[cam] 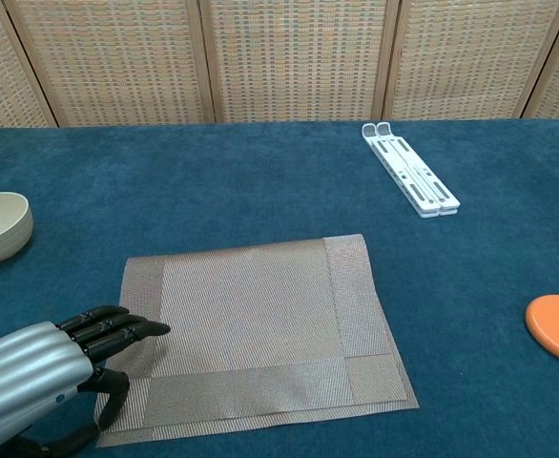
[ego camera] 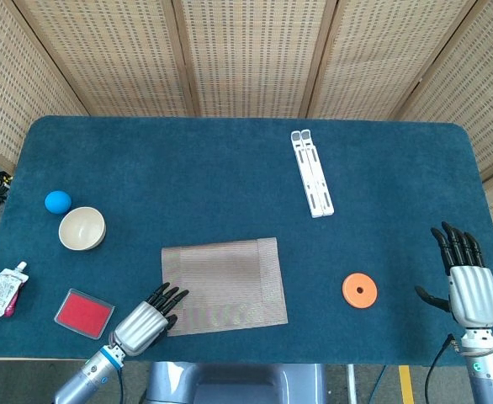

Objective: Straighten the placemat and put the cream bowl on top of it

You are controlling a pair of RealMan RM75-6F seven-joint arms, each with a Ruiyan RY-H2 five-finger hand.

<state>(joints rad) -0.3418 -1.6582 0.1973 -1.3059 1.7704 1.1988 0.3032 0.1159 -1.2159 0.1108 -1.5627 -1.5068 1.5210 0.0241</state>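
The placemat lay near the front edge of the table, slightly askew. The left hand rested on its near left corner, fingers stretched over the mat and thumb curled under the edge; whether it pinched the mat I could not tell. The cream bowl sat well to the left, beside a blue ball. The right hand stood open, holding nothing, near an orange disc.

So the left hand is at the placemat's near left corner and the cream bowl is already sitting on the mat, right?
Not quite. In the head view the cream bowl sits on the bare table, left of the placemat. The left hand is at the mat's near left corner.
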